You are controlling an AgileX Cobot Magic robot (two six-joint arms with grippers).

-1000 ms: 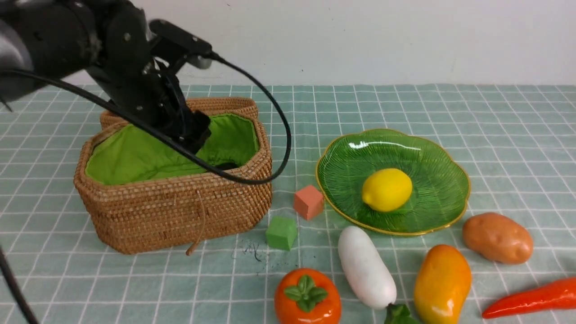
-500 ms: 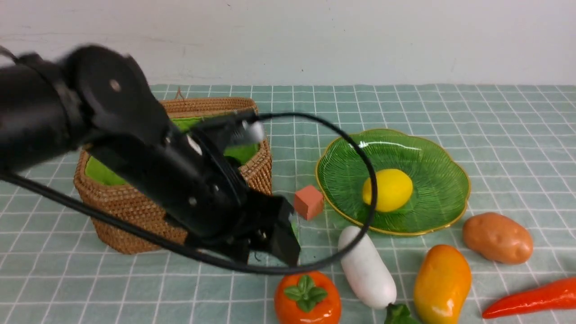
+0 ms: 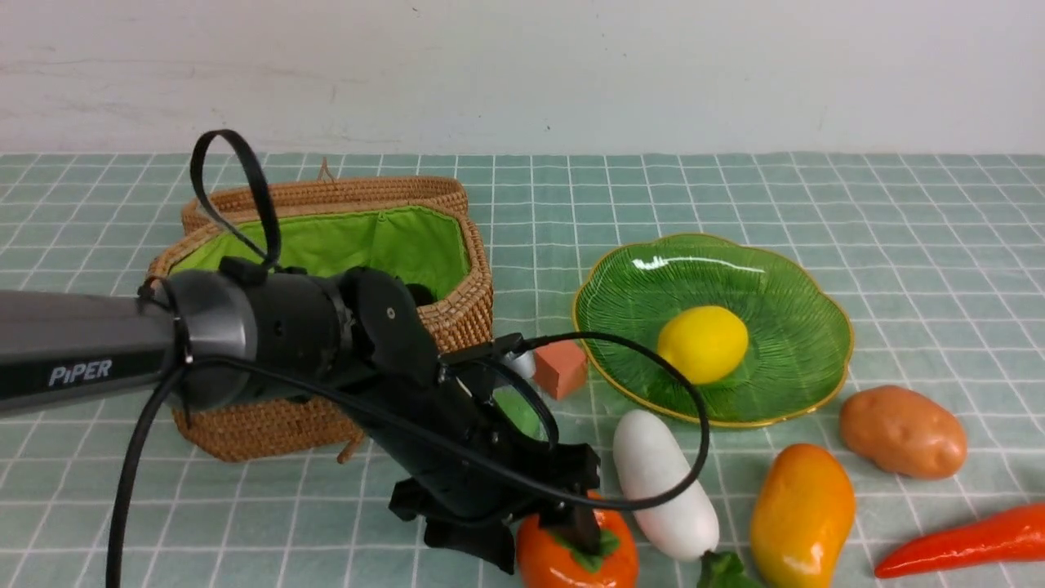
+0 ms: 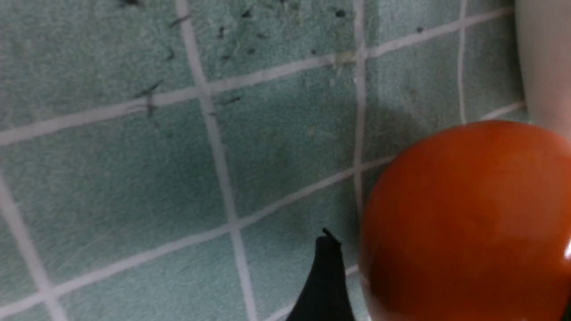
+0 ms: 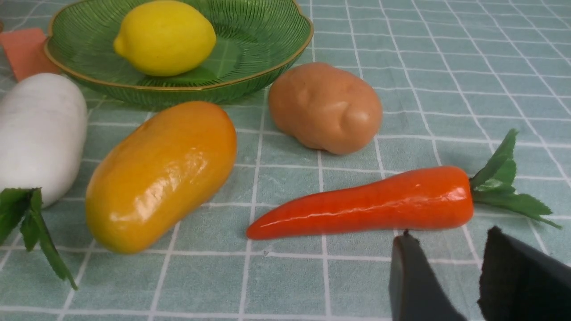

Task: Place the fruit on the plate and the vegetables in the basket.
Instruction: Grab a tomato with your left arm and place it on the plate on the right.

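Reaching down around the persimmon (image 3: 543, 567), nearer than the plate (image 3: 784, 384) and to its left, the left hand (image 3: 545, 555) has its fingers spread wide. One finger overlaps the fruit in the front view. The left wrist view shows a strip of worktop (image 4: 276, 249) between the other finger and the fruit. Whether the overlapping finger touches it, I cannot tell.

The right wrist view alone shows the right hand (image 5: 450, 232), moderately open, with worktop visible between its fingertips. It also shows the chili (image 5: 379, 203) whole, leaves included; the front view's edge cuts it off, nearer than the plate and to its right. The mango (image 3: 803, 514) lies nearer than the plate, a gap separating it from the chili. The radish (image 3: 665, 486) is nearer too, left of the mango, close to the persimmon. Just beside the plate's near right rim sits the potato (image 3: 903, 432).

Left of the plate are the green cube (image 3: 517, 411), partly hidden, and the pink cube (image 3: 560, 367), close to the rim. The lemon (image 3: 703, 345) rests on the plate. Farther left stands the basket (image 3: 465, 314), open; something dark inside is too hidden to name.
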